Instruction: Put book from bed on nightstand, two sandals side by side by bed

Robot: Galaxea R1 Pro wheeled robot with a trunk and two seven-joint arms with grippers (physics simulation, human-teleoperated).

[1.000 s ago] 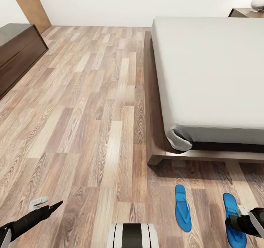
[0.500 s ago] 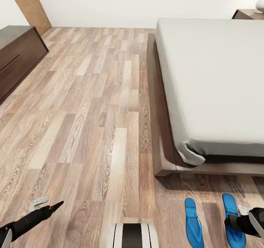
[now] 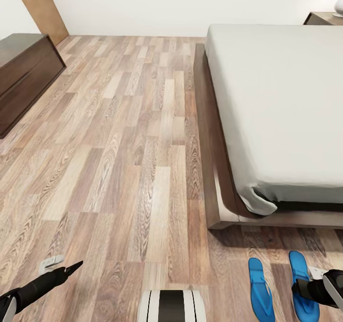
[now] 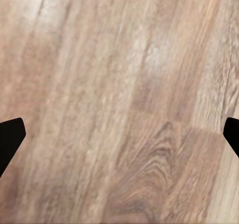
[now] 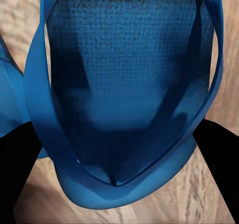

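Wood-plank floor (image 3: 119,145) is stretching from the long dark bench (image 3: 24,74) to the bed (image 3: 286,112), whose grey-white mattress is showing no book on the part in sight. Beyond the bed's far corner, a nightstand (image 3: 324,18) is peeking in.

Two blue sandals are roughly parallel at the foot of the bed. The right gripper (image 3: 309,291) is holding the sandal on the right (image 3: 302,284); in the right wrist view its dark fingers (image 5: 219,159) are standing wide apart, one on either side of that sandal's sole (image 5: 129,84), with the straps running between them, and the sandal is clamped. The other sandal (image 3: 261,289) is lying just outside the jaws. The left gripper (image 3: 71,267) is hovering over bare planks, spread wide and holding nothing.

The sandal step seems to be in hand. Next, the right gripper would need to set its sandal down beside the other one and let go.
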